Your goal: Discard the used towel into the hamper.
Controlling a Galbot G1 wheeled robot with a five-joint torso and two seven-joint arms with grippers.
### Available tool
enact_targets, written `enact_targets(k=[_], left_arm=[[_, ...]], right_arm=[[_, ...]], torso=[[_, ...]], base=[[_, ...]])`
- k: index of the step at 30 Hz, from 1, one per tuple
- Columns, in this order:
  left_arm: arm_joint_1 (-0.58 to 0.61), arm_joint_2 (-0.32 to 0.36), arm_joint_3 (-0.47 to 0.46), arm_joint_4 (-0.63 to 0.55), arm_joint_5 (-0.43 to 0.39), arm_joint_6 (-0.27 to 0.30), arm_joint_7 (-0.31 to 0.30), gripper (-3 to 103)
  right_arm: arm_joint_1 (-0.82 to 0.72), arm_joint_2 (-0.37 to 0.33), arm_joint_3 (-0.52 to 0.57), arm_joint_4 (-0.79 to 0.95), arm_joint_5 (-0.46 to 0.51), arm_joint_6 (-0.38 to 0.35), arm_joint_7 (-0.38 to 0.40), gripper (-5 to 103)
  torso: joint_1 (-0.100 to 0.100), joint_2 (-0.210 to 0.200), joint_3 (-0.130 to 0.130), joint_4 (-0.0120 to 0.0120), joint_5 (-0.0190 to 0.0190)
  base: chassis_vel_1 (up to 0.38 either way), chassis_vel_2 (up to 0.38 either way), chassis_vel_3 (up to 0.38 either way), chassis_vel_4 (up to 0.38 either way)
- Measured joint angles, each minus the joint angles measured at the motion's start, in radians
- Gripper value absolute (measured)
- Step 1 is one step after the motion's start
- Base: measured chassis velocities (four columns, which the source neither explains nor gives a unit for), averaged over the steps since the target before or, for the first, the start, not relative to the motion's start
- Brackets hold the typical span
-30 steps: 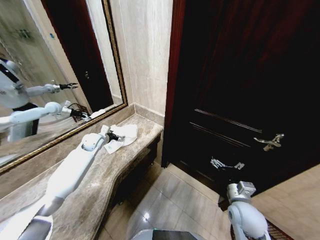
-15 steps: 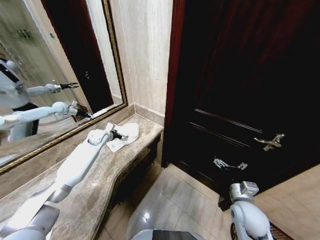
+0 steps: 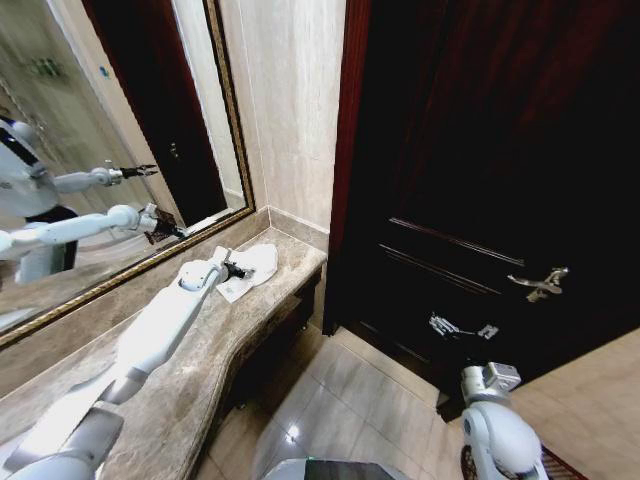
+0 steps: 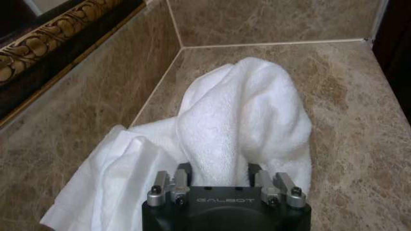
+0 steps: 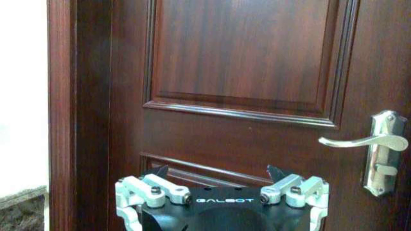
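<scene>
Left tool point(image 4: 218, 179) farther onto towel point(image 4: 247, 115)

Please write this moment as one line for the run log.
left hand: on towel, fingers around a fold | towel: on counter, by mirror | right hand: open, idle, facing door | phase: grasping towel

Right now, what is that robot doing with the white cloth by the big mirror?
The robot's left gripper is reaching across the marble counter to a crumpled white towel lying in the corner below the mirror. Its fingers sit on either side of a raised fold of the towel, which rests on the counter. The right gripper hangs open, facing the dark wooden door.
</scene>
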Motion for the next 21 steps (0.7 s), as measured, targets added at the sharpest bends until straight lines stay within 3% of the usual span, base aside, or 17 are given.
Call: enact_targets(k=[5, 7, 9, 13, 19, 21], left_arm=[[0.002, 0.004, -0.002, -0.005, -0.009, -0.004, 0.003, 32], [0.003, 0.004, -0.003, -0.005, -0.009, -0.004, 0.003, 32], [0.007, 0.007, -0.006, -0.008, -0.015, -0.007, 0.004, 22], [0.018, 0.012, -0.018, -0.016, -0.029, -0.021, 0.005, 12], [0.048, 0.019, -0.048, -0.044, -0.073, -0.053, -0.041, 11], [0.071, 0.023, -0.068, -0.068, -0.131, -0.095, -0.092, 11]], right_arm=[[0.002, 0.002, 0.0, 0.0, 0.0, 0.0, 0.0, 100], [0.002, 0.003, 0.0, 0.001, 0.0, 0.0, 0.0, 100], [0.001, 0.005, 0.0, 0.004, -0.001, 0.0, 0.0, 100], [-0.002, 0.007, 0.0, 0.01, -0.003, 0.0, 0.001, 100], [-0.005, 0.009, -0.003, 0.02, -0.003, -0.002, 0.002, 100], [-0.004, 0.011, -0.008, 0.023, -0.004, -0.003, 0.005, 100]], torso=[[0.0, 0.0, 0.0, 0.0001, -0.0001], [0.0, 0.0, 0.0, 0.0001, -0.0001], [0.0, 0.0, 0.0, 0.0001, -0.0001], [0.0, 0.0, 0.0, 0.0, -0.0003], [0.0, 0.0, 0.0, 0.0, -0.0004], [0.0, 0.0, 0.0, 0.0002, -0.0002]], base=[[0.0, 0.0, 0.0, 0.0], [0.0, 0.0, 0.0, 0.0], [0.0, 0.0, 0.0, 0.0], [0.0, 0.0, 0.0, 0.0], [0.0, 0.0, 0.0, 0.0], [0.0, 0.0, 0.0, 0.0]])
